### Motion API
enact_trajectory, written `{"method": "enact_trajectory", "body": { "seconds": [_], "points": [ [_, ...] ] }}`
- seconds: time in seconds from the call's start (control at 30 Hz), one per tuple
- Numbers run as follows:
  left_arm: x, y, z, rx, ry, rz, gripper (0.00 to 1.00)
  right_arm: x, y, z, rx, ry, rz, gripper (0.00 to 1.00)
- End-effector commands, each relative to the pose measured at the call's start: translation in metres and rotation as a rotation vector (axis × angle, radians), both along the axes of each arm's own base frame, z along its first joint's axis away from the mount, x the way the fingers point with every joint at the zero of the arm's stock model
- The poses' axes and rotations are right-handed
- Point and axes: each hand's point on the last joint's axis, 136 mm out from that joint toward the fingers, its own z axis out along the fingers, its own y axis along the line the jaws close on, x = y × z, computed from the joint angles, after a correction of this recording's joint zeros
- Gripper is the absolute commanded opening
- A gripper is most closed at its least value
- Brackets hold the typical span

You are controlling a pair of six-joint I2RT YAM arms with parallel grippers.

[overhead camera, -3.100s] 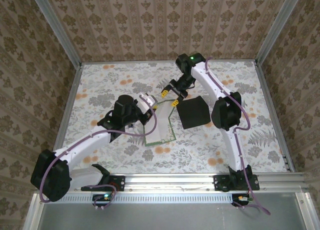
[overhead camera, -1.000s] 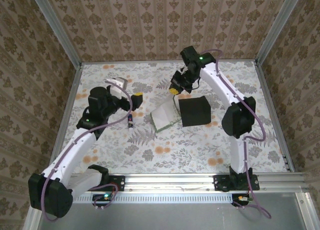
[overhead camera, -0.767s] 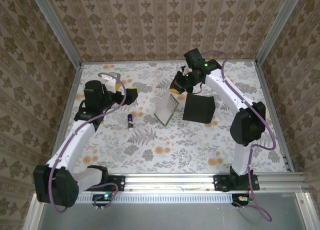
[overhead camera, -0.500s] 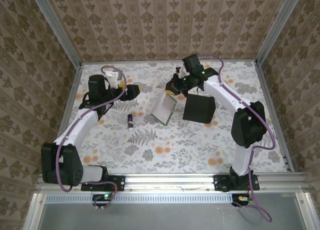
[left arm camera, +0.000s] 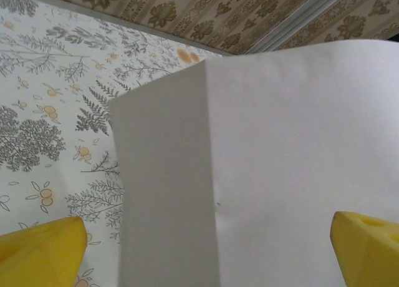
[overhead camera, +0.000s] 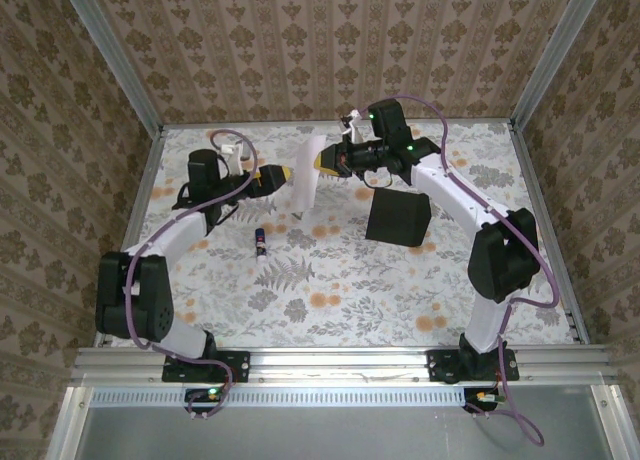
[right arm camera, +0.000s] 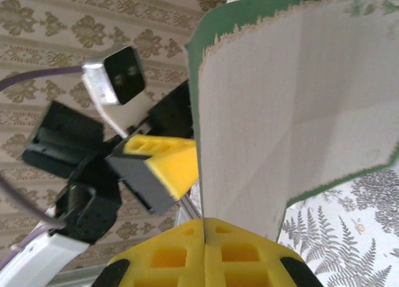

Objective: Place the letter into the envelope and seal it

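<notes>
Showing the letter (right arm camera: 293, 125) green-bordered and creased from right wrist, plain white from left wrist. Held upright over the table (overhead camera: 400, 300) near the envelope (overhead camera: 398, 217), pinched by right gripper (overhead camera: 325, 160); faced by left gripper (overhead camera: 280, 172), spread wide.

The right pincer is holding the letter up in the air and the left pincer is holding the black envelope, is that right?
Not quite. The left pincer is open and holds nothing; the black envelope lies on the table, as the top view shows. The right pincer does hold the letter up in the air.
</notes>
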Motion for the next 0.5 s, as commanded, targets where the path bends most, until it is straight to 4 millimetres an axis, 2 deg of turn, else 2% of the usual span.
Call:
{"method": "enact_trajectory", "body": {
  "seconds": [0.0, 0.33, 0.47],
  "points": [
    [0.002, -0.004, 0.011, -0.085, -0.026, -0.015, 1.00, -0.014, 0.007, 0.040, 0.074, -0.098, 0.071, 0.00],
    [-0.001, -0.018, 0.037, -0.301, -0.067, -0.141, 1.00, -0.020, 0.012, 0.060, 0.126, -0.130, 0.093, 0.00],
    [-0.002, -0.021, 0.048, -0.361, -0.074, -0.172, 1.00, -0.018, 0.013, 0.059, 0.131, -0.139, 0.089, 0.00]
  ]
}}
